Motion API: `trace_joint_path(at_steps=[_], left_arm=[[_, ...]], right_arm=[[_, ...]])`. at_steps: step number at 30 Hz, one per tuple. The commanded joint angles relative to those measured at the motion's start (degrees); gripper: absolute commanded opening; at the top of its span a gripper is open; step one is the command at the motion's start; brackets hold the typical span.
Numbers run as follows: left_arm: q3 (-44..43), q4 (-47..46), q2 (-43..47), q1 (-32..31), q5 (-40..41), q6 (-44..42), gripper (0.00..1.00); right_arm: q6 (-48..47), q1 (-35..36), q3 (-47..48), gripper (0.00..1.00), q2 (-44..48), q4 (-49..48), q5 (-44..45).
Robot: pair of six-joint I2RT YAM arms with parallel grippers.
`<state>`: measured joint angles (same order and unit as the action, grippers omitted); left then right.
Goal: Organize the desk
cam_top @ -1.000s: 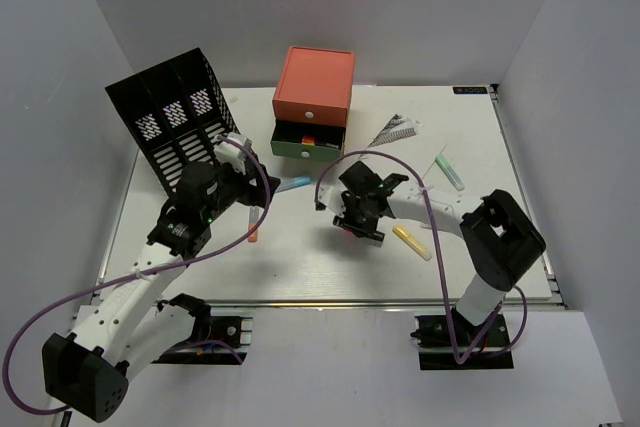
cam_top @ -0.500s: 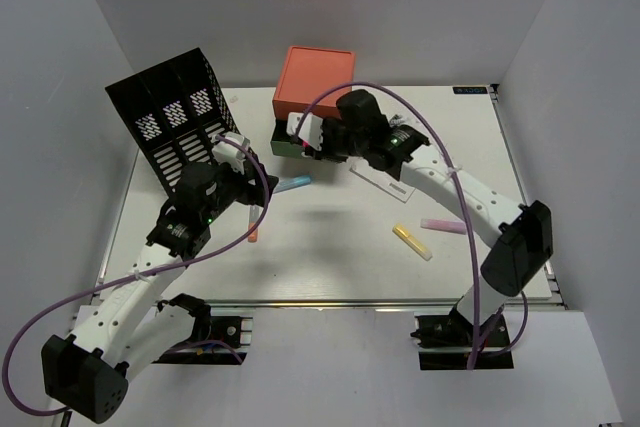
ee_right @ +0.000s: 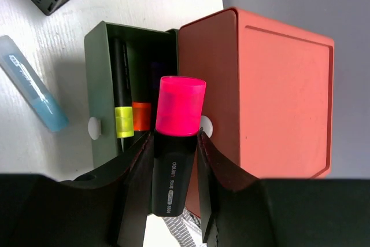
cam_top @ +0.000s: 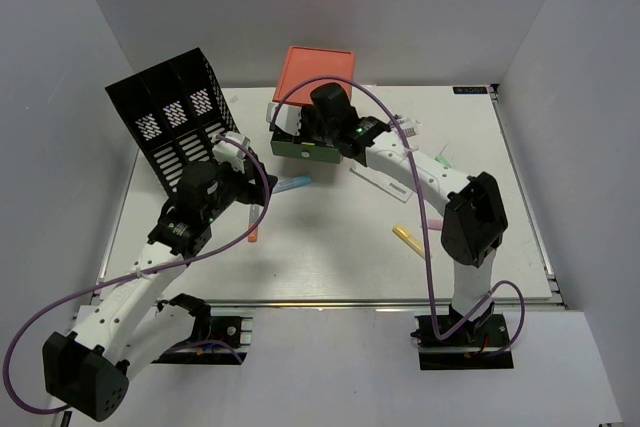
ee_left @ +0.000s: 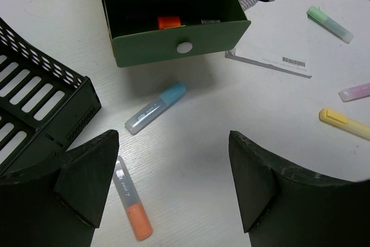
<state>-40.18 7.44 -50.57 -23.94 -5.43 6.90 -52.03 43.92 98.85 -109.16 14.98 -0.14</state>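
The right claw is clamped on a pink marker over the open green drawer, which has other markers inside. The left claw hangs empty with its jaws wide apart above the white table. The table lies under both arms and carries a blue marker and an orange marker beside a black tray.

The bench is looking smooth, matt white; the drawer unit is showing matt plastic, the pink marker glossier.
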Motion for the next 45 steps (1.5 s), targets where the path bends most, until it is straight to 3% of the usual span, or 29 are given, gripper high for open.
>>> trace_joint_path(at_steps=[1,4,7,26,29,32,36,38,41,45], left_arm=[[-0.6,0.03,0.38,0.21,0.42,-0.13,0.86],[-0.6,0.03,0.47,0.21,0.77,-0.13,0.86],[-0.51,0.03,0.73,0.21,0.77,-0.04,0.86],[-0.51,-0.06,1.17,0.21,0.33,0.05,0.86],[-0.6,-0.06,1.35,0.21,0.25,0.05,0.86],[-0.6,-0.15,1.44,0.21,0.25,0.05,0.86],[-0.51,-0.06,1.78,0.21,0.25,0.13,0.86],[-0.6,-0.15,1.96,0.21,0.25,0.14,0.86],[-0.6,-0.15,1.96,0.21,0.25,0.05,0.86],[-0.51,-0.23,2.05,0.21,-0.11,0.05,0.86]], right_arm=[[-1.41,-0.59,1.35,0.11,-0.69,-3.21,1.55],[-1.06,-0.68,1.52,0.29,-2.28,-3.03,2.25],[-0.27,-0.94,1.7,0.4,-2.28,-2.68,1.99],[4.74,-2.79,4.16,0.45,-1.93,0.75,0.67],[6.94,-3.23,5.3,0.4,-1.75,3.63,-4.76],[6.95,-3.93,7.31,0.0,-1.93,10.9,-17.81],[0.54,-3.93,9.87,0.0,-3.33,20.85,-29.44],[-1.75,-3.76,11.01,0.0,-4.47,26.22,-30.7],[-1.59,-3.58,14.44,0.0,-7.55,29.84,-29.13],[1.57,-3.4,15.15,0.0,-10.1,27.47,-18.61]])
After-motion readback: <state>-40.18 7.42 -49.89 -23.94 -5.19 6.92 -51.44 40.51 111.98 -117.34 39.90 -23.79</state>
